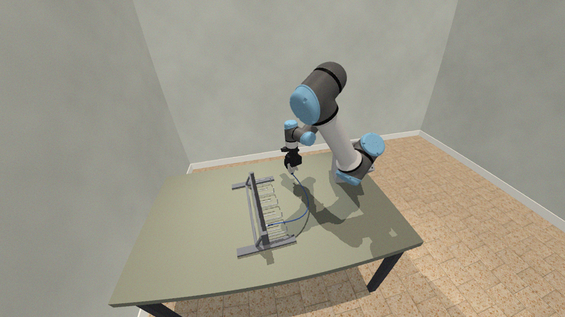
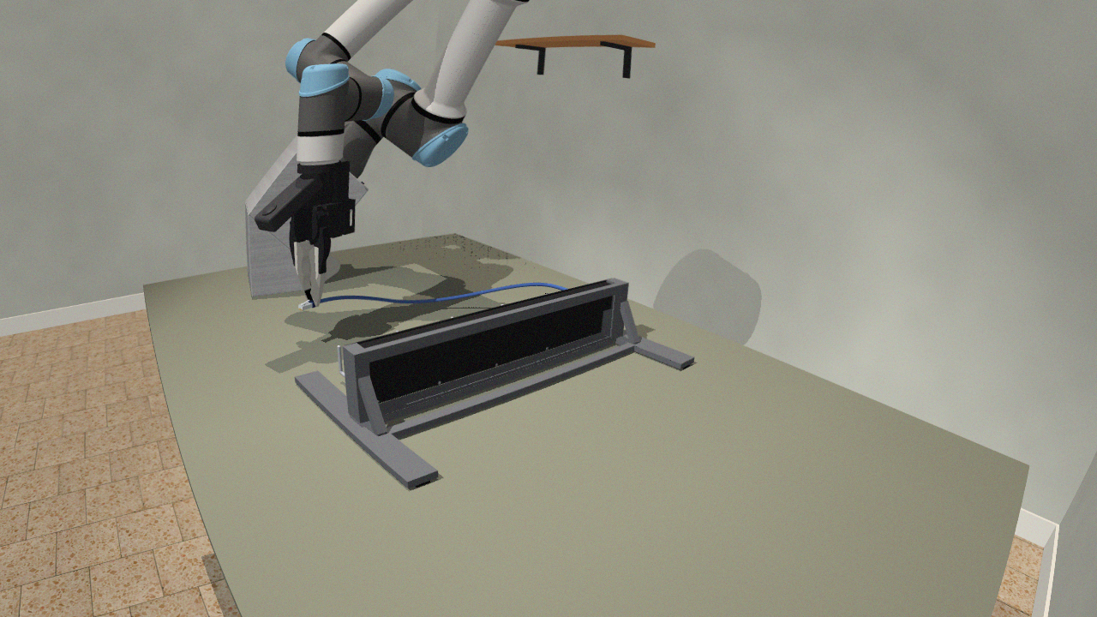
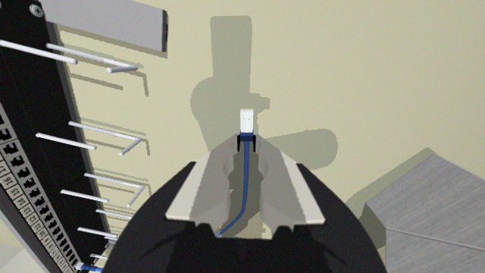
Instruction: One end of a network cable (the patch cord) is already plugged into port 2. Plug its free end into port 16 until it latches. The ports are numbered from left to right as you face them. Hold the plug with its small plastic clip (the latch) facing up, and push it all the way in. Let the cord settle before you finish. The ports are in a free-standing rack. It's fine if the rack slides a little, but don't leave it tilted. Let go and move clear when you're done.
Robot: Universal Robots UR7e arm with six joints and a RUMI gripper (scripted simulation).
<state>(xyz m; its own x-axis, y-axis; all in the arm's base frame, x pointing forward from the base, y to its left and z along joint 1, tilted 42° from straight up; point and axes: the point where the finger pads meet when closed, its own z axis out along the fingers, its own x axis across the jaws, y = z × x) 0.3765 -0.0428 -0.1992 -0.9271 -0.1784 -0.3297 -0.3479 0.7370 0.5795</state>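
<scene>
My gripper (image 3: 246,136) points down at the table and is shut on the patch cord just behind its free plug (image 3: 243,120), a small white plug that sticks out past the fingertips. In the exterior view the gripper (image 2: 310,295) holds the plug (image 2: 305,304) just above the table, off the rack's end. The blue cord (image 2: 437,297) runs along the table behind the grey rack (image 2: 490,349) (image 1: 270,225) to its plugged end. The numbered port row (image 3: 23,178) shows at the left of the wrist view, away from the plug.
Thin cable-management rods (image 3: 95,133) stick out from the rack's port side toward the arm. The arm's grey base block (image 3: 432,212) stands close at the right. A wooden wall shelf (image 2: 575,42) hangs far behind.
</scene>
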